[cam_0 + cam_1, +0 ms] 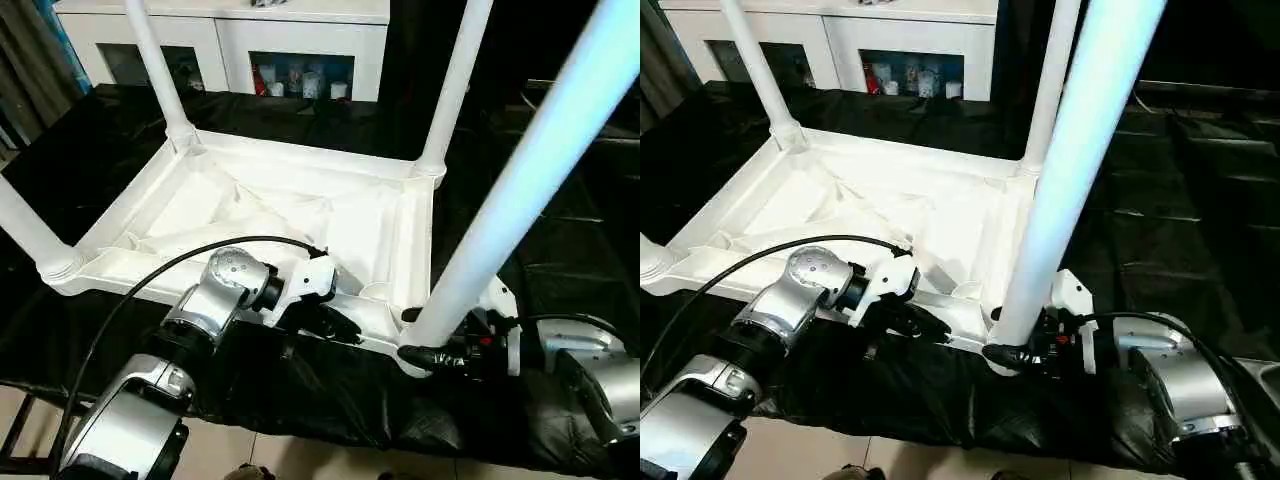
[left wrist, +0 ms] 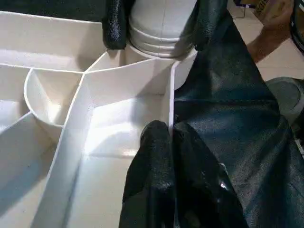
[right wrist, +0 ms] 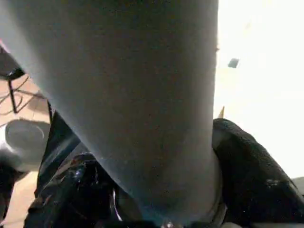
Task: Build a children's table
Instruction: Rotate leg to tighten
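Observation:
The white children's table lies upside down on black cloth, its ribbed underside facing up. Legs stand in the far left, far right and near left corner sockets. A fourth leg stands upright at the near right corner socket. My right gripper has its black fingers closed around this leg's base. My left gripper is shut on the thin near rim of the table top, a short way left of that corner.
A white cabinet with glass doors stands behind the work surface. Black cloth covers the surface to the right and hangs over the near edge. A black cable arcs over my left forearm. A shadow shows on the floor beyond the near edge.

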Available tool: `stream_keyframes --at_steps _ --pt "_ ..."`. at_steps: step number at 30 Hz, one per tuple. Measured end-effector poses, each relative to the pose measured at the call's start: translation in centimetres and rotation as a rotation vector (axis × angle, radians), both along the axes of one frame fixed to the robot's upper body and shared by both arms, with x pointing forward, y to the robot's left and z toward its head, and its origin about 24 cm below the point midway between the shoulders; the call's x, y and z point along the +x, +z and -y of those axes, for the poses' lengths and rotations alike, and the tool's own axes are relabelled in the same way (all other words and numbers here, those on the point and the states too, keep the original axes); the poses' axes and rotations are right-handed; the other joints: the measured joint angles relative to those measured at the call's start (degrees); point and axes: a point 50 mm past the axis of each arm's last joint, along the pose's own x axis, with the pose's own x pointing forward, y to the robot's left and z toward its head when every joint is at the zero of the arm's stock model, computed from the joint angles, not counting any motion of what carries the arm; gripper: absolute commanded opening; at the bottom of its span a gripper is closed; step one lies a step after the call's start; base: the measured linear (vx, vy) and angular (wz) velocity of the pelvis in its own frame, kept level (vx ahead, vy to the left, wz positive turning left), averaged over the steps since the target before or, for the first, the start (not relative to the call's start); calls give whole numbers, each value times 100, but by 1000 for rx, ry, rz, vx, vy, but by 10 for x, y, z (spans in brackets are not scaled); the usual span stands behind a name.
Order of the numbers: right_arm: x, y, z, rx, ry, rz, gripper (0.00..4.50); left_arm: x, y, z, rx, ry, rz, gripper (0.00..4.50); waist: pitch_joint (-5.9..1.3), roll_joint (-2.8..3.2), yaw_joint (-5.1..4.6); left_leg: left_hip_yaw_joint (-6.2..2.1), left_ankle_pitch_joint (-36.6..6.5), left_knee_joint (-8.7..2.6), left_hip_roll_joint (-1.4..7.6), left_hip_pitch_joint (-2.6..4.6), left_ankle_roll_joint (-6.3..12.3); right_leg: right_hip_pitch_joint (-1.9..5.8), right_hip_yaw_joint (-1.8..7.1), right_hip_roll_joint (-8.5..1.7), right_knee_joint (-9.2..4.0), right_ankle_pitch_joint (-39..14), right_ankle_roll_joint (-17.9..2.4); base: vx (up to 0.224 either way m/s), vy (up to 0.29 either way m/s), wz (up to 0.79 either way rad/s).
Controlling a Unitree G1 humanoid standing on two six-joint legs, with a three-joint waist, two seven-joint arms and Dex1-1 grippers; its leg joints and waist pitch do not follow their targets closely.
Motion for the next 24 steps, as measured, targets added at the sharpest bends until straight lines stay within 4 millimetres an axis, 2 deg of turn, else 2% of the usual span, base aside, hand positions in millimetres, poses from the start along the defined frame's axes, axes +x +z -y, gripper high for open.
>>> stream_keyframes --at_steps 3,6,8,12,16,17,18,20,22,24 --pt "4 -5 -3 50 -145 19 262 4 -1 0 2 72 2 0 2 -5 -41 0 -13 7 1 6 -23 6 1 1 2 11 -17 0 0 0" --pt "11 -9 -1 67 -334 58 261 9 -2 10 -6 169 18 0 5 -8 -146 0 -14 32 -5 8 -25 15 15 -3 -6 13 -20 0 0 0" --pt "13 -10 1 64 -389 69 261 10 -2 16 -10 197 21 0 4 -8 -167 0 -14 34 -15 11 -25 19 23 -7 -13 11 -16 0 0 0" --pt "22 -17 -2 62 -606 113 261 13 -6 32 -24 310 34 0 -13 -10 -179 1 -14 35 -22 22 -25 36 34 -8 -25 -6 12 0 0 0" --pt "38 -19 -15 78 -855 129 261 13 -9 46 -42 412 62 0 -26 11 -260 -1 -14 24 -25 18 -25 37 37 -7 -27 -11 21 0 0 0" --pt "40 -19 -18 82 -886 131 261 13 -9 47 -45 424 70 0 -26 11 -283 -3 -14 18 -25 18 -25 36 33 -7 -27 -12 23 0 0 0" --pt "41 -19 -20 86 -902 141 296 13 -8 47 -47 427 73 0 -27 12 -299 -4 -14 9 -25 17 -25 32 31 -7 -29 -13 24 0 0 0" --pt "40 -19 -20 82 -903 157 296 12 -8 47 -51 427 77 0 -26 20 -306 -4 -14 -3 -26 15 -25 30 30 -6 -31 -14 25 0 0 0" --pt "40 -18 -20 77 -900 170 335 12 -8 47 -52 425 79 0 -25 23 -308 -4 -14 -8 -25 9 -25 24 28 -6 -31 -14 25 0 0 0" --pt "40 -18 -20 77 -884 176 342 12 -7 47 -54 418 81 0 -23 25 -307 -5 -14 -12 -25 7 -25 22 26 -5 -30 -13 25 0 0 0"
